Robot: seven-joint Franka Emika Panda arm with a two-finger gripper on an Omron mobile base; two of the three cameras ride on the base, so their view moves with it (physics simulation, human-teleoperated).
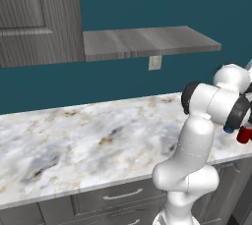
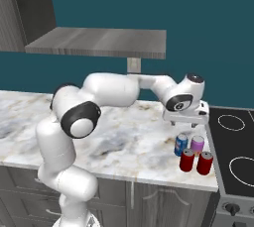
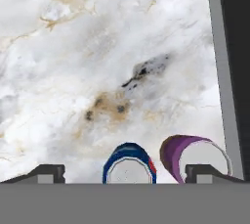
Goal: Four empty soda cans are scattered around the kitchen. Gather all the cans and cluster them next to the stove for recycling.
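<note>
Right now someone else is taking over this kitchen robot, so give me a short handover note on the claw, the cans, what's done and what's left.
Claw: open, holding nothing, hanging above the cans.
Cans: four upright in a tight group on the counter beside the stove: blue can, purple can, two red cans.
Done: all four look gathered by the stove.
Left: probably just lift the arm clear without knocking them.

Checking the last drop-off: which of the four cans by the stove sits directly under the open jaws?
The blue can, back left of the cluster. In the hand view it sits between the fingertips; the purple can is off to one side, and both red cans stand nearer the counter edge.
</note>
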